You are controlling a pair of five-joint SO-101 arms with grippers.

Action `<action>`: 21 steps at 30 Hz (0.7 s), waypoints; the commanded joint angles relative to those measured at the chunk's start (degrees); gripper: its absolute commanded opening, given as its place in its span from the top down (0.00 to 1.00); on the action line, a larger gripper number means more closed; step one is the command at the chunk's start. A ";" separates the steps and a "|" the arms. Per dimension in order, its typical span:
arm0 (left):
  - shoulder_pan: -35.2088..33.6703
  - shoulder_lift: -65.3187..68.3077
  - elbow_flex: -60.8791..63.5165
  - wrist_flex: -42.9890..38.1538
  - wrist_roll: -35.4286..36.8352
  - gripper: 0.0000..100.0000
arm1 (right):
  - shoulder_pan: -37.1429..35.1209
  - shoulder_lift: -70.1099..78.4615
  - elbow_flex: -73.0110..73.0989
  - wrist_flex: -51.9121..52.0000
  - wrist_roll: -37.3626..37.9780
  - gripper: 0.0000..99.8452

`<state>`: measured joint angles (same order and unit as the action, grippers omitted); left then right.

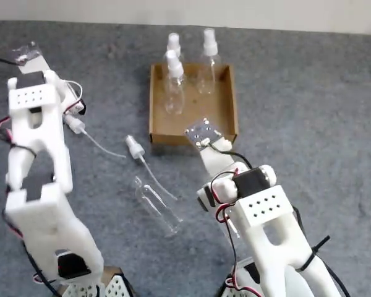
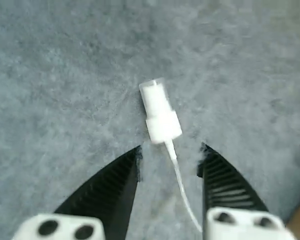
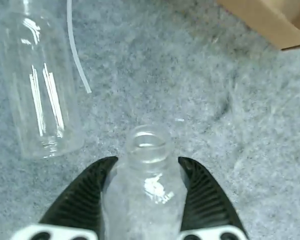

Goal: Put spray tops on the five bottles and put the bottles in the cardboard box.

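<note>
1. Tabletop [image 1: 309,93] — grey, felt-like cover.
2. Cardboard box [image 1: 167,137] at far centre; three capped bottles [image 1: 174,86] stand inside.
3. Right pincer [image 3: 146,170] clamps an open-necked bottle [image 3: 147,146], whose neck sticks out past the tips.
4. Left pincer [image 2: 171,152] spread wide — straddles the dip tube of a spray top [image 2: 160,117] lying on the tabletop.
5. A bare bottle [image 1: 156,205] lies on its side near a second spray top [image 1: 135,148], between the arms.

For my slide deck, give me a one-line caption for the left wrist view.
Left gripper, fingers open, over a white spray top lying on the grey carpet.
</note>
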<state>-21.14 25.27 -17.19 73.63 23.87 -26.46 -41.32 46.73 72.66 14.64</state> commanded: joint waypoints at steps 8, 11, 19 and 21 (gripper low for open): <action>-1.63 18.59 -18.07 2.02 6.59 0.84 | 0.66 -1.98 0.04 -2.24 0.35 1.00; -1.80 21.23 -20.35 2.02 6.68 0.85 | 0.57 -1.98 -0.04 -2.24 0.35 1.00; -1.89 24.31 -25.45 2.11 3.78 1.00 | 0.57 -1.98 -0.04 -2.15 0.35 1.00; -1.54 23.96 -25.80 3.08 0.44 1.00 | 0.22 -1.98 -0.04 -2.33 0.53 1.00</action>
<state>-21.93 50.15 -40.04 75.47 27.91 -26.46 -41.32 47.16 71.52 14.64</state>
